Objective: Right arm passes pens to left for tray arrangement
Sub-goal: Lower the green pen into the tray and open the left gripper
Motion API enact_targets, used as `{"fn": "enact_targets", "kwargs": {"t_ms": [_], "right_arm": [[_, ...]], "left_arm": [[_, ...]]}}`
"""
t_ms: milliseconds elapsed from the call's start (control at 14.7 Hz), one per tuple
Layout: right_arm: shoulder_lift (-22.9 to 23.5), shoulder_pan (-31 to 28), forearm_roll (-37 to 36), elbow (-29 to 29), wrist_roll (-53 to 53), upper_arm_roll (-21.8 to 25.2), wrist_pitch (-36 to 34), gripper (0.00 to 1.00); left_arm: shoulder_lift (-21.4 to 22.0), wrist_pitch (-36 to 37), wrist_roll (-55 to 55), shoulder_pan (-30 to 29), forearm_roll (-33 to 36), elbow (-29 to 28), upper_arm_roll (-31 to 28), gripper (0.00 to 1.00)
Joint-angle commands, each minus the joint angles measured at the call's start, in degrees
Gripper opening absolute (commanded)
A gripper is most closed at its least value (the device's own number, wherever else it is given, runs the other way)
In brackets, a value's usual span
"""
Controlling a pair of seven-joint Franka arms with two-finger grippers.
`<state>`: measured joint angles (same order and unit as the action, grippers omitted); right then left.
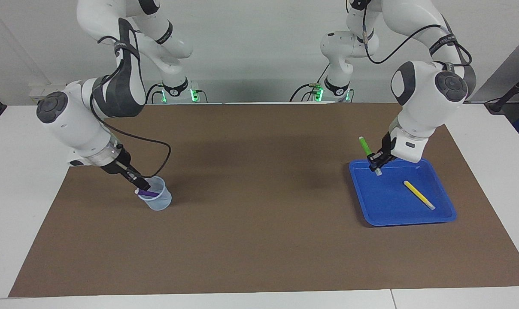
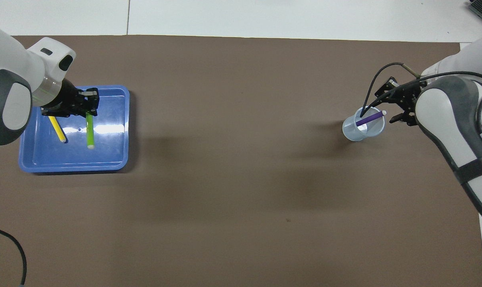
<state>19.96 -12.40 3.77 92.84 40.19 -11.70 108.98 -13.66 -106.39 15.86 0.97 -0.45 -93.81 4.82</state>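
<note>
A brown mat covers most of the white table and carries every item noted here. The left arm reaches down over the blue tray, which lies on the mat toward the left arm's end of the table. The right arm reaches down to the clear cup, which stands on the mat toward the right arm's end, well apart from the tray. The left gripper is over the tray's half farther from the robots and is clamped on the green pen near one end; the pen is held roughly level, its whitish tip high over the tray floor. In the overhead view the same green pen shows beside the yellow pen, the two apart and roughly parallel. The yellow pen lies flat inside the tray, free of any gripper. The right gripper is at the cup's rim, right beside the upper whitish end of the purple pen, which leans inside the cup with that end over the rim. The right gripper's fingers are not yet closed on the purple pen; in the overhead view the gripper sits just beside the pen's raised tip.
</note>
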Motion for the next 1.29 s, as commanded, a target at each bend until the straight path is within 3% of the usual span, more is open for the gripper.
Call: {"fn": "enact_targets", "kwargs": {"t_ms": [0,204,544,816,1088,1224], "right_arm": [[1.74,-0.43,-2.88,-1.88,2.09,-0.51,-1.31,0.57],[1.92,-0.69,-4.64,-1.35,2.09,-0.51,-0.69,0.50],[2.80,-1.13,-4.82,-1.00,2.09,-0.52,0.88,0.46],[3.32,-0.96,-4.91,-0.82,2.09,-0.60,2.20,0.43],[3.94,-0.87,-4.91,-0.91,2.09,-0.60,2.64,0.39],[3.94,-0.87,-4.91,-0.91,2.09,-0.60,2.56,0.31]], "left_arm": [[2.76,-4.95,-9.75,-3.16,2.21,-5.14,0.63,0.00],[2.58,-7.33,-18.65,-5.36,4.14,-6.11,0.63,0.00],[-0.74,-19.89,-19.11,-6.67,4.15,-12.09,0.63,0.00],[-5.32,-24.29,-20.34,-7.38,4.23,-12.27,0.63,0.00],[-7.08,-29.91,-20.25,-7.91,4.15,-14.20,0.54,0.00],[-7.35,-31.59,-20.69,-9.32,4.23,-15.34,0.63,0.00]]}}
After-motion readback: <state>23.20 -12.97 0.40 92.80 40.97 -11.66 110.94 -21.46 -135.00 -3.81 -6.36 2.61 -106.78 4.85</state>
